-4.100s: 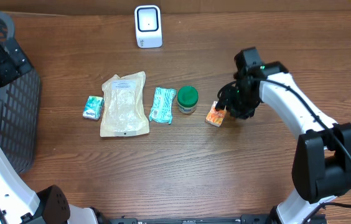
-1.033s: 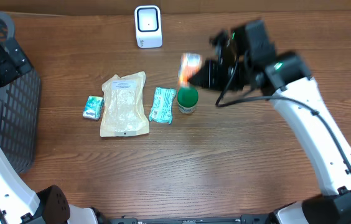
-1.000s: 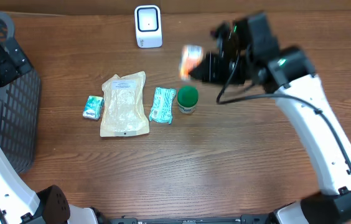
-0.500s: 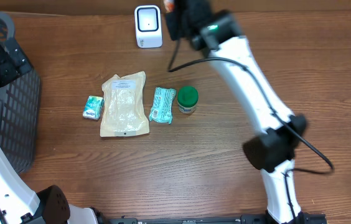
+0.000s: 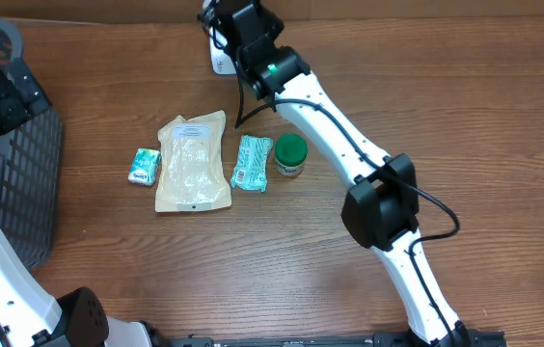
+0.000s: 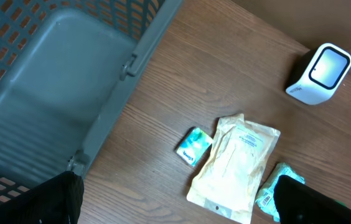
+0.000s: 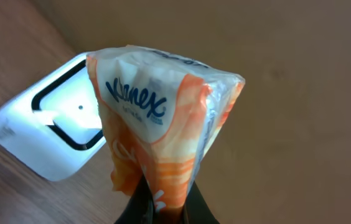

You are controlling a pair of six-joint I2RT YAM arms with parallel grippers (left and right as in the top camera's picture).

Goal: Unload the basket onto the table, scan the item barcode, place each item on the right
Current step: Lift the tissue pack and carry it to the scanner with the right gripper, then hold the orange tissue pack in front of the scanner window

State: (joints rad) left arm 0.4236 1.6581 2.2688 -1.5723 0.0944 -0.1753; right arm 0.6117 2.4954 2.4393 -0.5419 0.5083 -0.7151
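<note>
Near the scanner (image 7: 45, 134), tissue pack (image 7: 163, 118) pinched in right hand (image 7: 163, 202), basket (image 6: 51, 81) well apart

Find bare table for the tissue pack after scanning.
Bare wood: right of the green-lidded jar past the right arm, and the near strip below the beige pouch. Crowded: the row from the small teal packet to the jar.

Glossy crinkled plastic tissue pack (image 7: 163, 143), smooth white plastic scanner (image 7: 51, 137), wood-grain table (image 5: 253, 270).
</note>
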